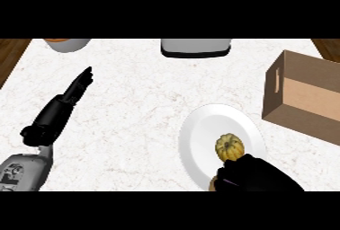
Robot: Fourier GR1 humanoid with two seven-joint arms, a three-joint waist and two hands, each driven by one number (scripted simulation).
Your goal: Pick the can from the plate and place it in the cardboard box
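Where the white plate (206, 134) lies on the pale bench (139, 99), near its front edge and right of centre, a single yellow ribbed object (229, 148) is carried on it, toward the plate's lower right. No label or lid can be made out on this object, so it cannot be confirmed as a can. One cardboard box (309, 96) is set to the right of the plate, close to it but apart from it. A handle slot is seen in its side, while its inside is partly visible from this view. The right hand (256, 177) is seen as a dark mass over the plate's lower rim, just beside the object. Whether it is open or closed cannot be told. The left hand (74, 90) is held at the left of the bench with straight fingers, and nothing is grasped by it. Two further items are placed at the far edge: one grey vessel (66, 44) and one grey-and-black appliance (196, 48).
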